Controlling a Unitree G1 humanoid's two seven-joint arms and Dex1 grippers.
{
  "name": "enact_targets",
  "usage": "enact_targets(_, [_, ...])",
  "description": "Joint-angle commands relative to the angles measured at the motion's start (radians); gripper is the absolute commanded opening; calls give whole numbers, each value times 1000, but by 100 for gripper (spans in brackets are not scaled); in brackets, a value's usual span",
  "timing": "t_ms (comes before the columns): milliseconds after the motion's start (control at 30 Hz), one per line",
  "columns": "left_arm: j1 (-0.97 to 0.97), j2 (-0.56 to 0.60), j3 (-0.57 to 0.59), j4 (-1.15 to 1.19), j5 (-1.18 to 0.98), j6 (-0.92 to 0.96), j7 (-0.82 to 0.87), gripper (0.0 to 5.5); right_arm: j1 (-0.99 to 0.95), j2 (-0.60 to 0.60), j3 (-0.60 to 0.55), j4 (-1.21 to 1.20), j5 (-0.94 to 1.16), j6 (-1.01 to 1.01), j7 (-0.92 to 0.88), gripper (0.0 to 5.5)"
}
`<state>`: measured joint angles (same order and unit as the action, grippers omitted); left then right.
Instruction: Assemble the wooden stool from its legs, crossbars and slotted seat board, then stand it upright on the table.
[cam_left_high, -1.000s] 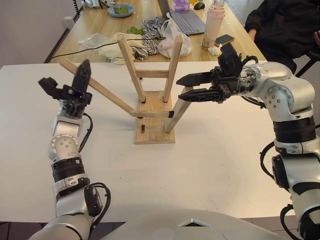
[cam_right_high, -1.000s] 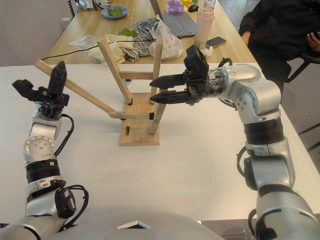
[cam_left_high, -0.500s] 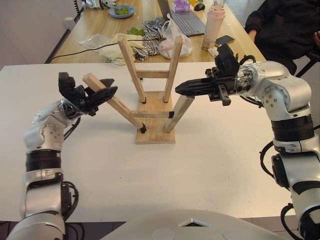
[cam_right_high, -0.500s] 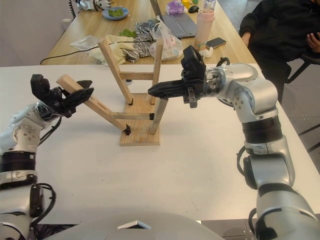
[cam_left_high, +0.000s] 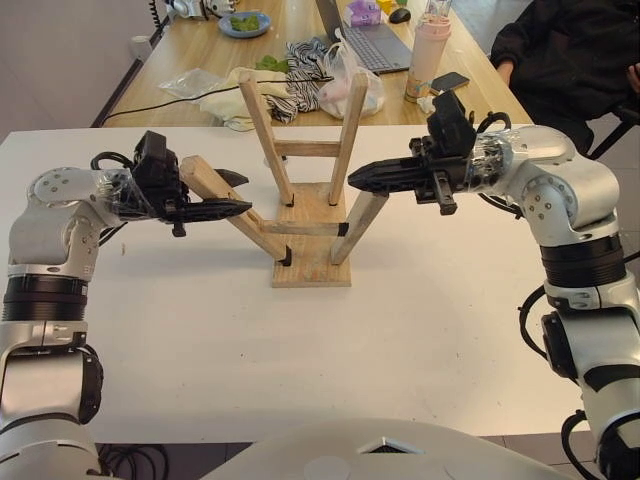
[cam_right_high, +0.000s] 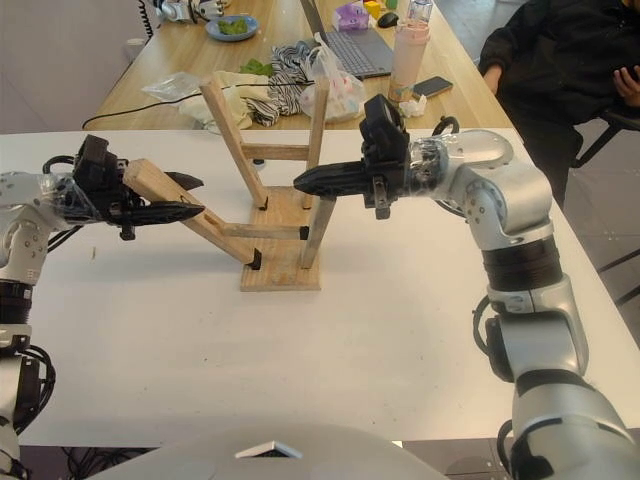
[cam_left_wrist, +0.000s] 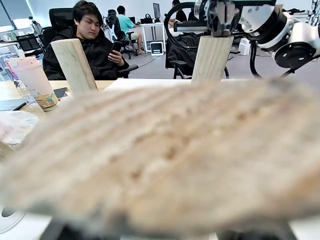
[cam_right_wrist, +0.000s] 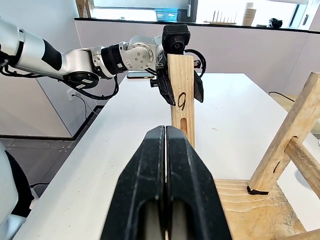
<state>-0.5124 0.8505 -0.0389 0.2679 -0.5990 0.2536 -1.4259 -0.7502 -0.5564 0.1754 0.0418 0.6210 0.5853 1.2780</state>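
Observation:
The slotted seat board (cam_left_high: 310, 268) lies flat on the white table (cam_left_high: 400, 330). Two legs (cam_left_high: 262, 130) joined by a crossbar (cam_left_high: 305, 148) stand up from its far side. A shorter leg (cam_left_high: 358, 222) stands at its right edge, and a lower crossbar (cam_left_high: 305, 228) runs leftward from it. A tilted leg (cam_left_high: 262, 235) leans to the left, its lower end on the board. My left gripper (cam_left_high: 248, 191) is shut on this leg's upper part, also visible from the right wrist (cam_right_wrist: 185, 100). My right gripper (cam_left_high: 353, 180) is shut and empty, level over the right leg's top.
Beyond the white table stands a wooden table (cam_left_high: 180, 50) with a laptop (cam_left_high: 365, 40), a pink bottle (cam_left_high: 428, 55), a phone, bags (cam_left_high: 335, 85) and a blue bowl (cam_left_high: 242, 20). A person sits at the back right.
My left arm swung in from an upright open pose and closed on the tilted leg, whose lower end moved to the board's near slot. My right gripper closed, leaving the right leg's top.

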Motion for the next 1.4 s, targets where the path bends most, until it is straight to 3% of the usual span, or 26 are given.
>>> enact_targets(33, [58, 13, -150, 6, 220, -1, 31, 201, 87, 34, 109, 26, -86, 32, -34, 0])
enact_targets(367, [19, -61, -215, -23, 268, -11, 91, 201, 91, 31, 138, 25, -88, 18, -37, 0])
enact_targets(600, [83, -66, -395, -120, 432, 54, 144, 201, 99, 53, 189, 46, -148, -43, -66, 0])
enact_targets(700, [110, -51, -375, -127, 410, 79, 168, 271, 49, 101, 122, 122, -154, -70, -154, 0])
enact_targets(800, [130, -60, -341, -147, 372, 109, 223, 317, 24, 106, 101, 193, -175, -104, -204, 50])
enact_targets(867, [131, -77, -320, -154, 353, 123, 268, 322, 4, 117, 75, 237, -193, -140, -239, 83])
enact_targets(1033, [129, -114, -257, -206, 282, 173, 352, 322, -69, 146, -18, 343, -203, -198, -338, 83])
enact_targets(1167, [137, -128, -229, -238, 268, 190, 392, 322, -95, 145, -143, 253, -154, -141, -472, 83])
enact_targets(1233, [140, -139, -215, -241, 264, 194, 411, 322, -71, 148, -130, 170, -229, -170, -557, 83])
enact_targets(1400, [147, -148, -189, -259, 255, 204, 439, 322, 63, 199, 45, -73, -534, -372, -742, 83])
